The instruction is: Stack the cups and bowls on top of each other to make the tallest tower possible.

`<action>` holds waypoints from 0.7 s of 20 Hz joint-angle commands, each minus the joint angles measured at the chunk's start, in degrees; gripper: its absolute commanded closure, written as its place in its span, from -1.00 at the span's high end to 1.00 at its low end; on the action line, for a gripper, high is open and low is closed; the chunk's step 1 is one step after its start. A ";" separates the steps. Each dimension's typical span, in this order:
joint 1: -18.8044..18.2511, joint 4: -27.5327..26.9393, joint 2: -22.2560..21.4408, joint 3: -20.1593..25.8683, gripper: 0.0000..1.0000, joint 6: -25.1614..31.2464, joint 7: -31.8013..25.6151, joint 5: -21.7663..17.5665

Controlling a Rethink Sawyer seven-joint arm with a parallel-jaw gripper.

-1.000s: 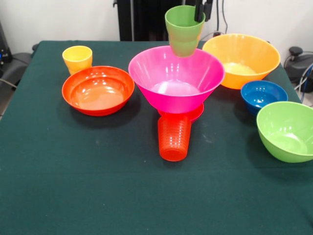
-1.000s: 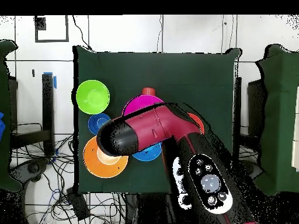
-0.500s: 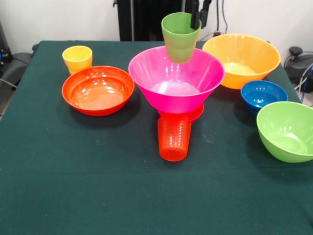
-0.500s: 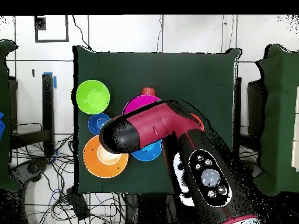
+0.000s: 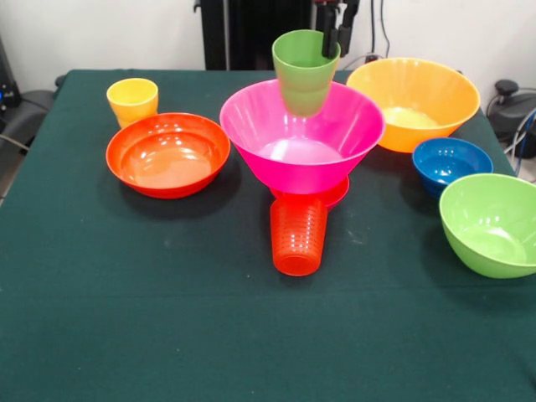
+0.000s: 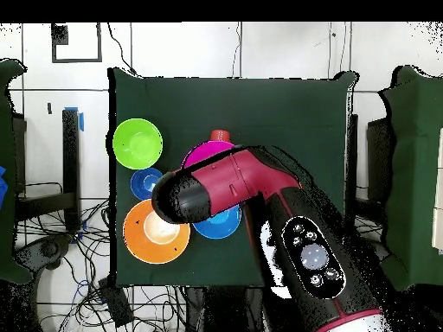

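Over the large pink bowl (image 5: 301,134), gripper (image 5: 333,38) pinches (by the rim) the light green cup (image 5: 305,70).

three cups, one yellow cup (image 5: 132,99), one green cup (image 5: 304,70), one ribbed orange-red cup (image 5: 298,234), seven bowls, one each: large pink bowl (image 5: 301,138), yellow-orange bowl (image 5: 414,102), shallow red-orange bowl (image 5: 167,155), lime green bowl (image 5: 492,223), small dark blue bowl (image 5: 451,162), medium blue bowl (image 6: 218,226), small red bowl (image 5: 338,195)

A light green cup (image 5: 305,70) hangs upright over the big pink bowl (image 5: 301,134), which sits on a small red-pink bowl (image 5: 335,196). An orange-red cup (image 5: 298,235) lies in front.
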 commanded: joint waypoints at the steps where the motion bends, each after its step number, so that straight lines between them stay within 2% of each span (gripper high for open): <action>1: -0.56 -2.24 2.02 2.23 -1.00 0.90 -12.45 -4.75; 8: -0.63 -2.76 2.46 2.35 -1.00 -0.07 -12.20 -5.85; 14: -0.74 -1.94 2.05 2.17 -1.00 -3.81 -10.41 -7.76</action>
